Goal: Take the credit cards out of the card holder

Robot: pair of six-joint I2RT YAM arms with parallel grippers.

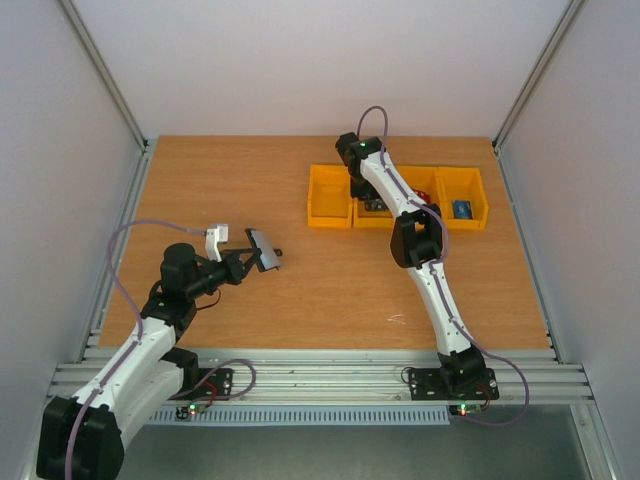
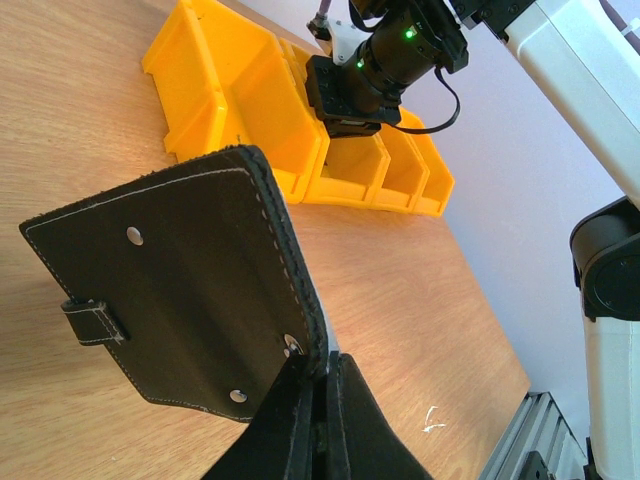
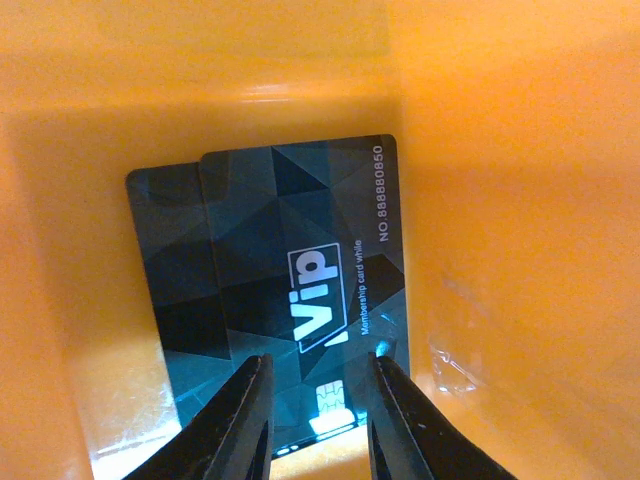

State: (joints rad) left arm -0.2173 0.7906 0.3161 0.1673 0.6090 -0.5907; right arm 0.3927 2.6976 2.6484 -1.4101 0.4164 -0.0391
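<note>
Wooden table point(image 1: 330, 290), both arms out over it. The right arm point(image 1: 430, 280) reaches to the far side and dips into the row of yellow bins point(image 1: 330, 200), in the compartment just right of the leftmost one. The left arm point(image 1: 140, 340) is bent over the left-middle of the table, well apart from the bins.

The card holder point(image 1: 264, 250) is in the left gripper point(image 1: 243, 265), which is clamped tight on one edge. In the left wrist view the black stitched outer face is turned to the camera, tilted. Its far edge is clear of the wood.

The right gripper point(image 3: 320, 365) is inside a bin, fingers part-way open with a clear gap between them and gripping nothing. Two dark teal credit cards point(image 3: 300, 260) lie flat on the bin floor under it, one overlapping the other (top one reads "ViP", with a number along its side). The top card's near end shows in the gap between the fingers.

In the rightmost bin there is a blue card point(image 1: 463, 209). A small red bit point(image 1: 425, 196) shows in the bin next to it, beside the arm, too small to tell what it is.

Smallest: the black tab point(image 2: 95, 322) on the holder's outer face, near its left edge, plus a few metal studs.
</note>
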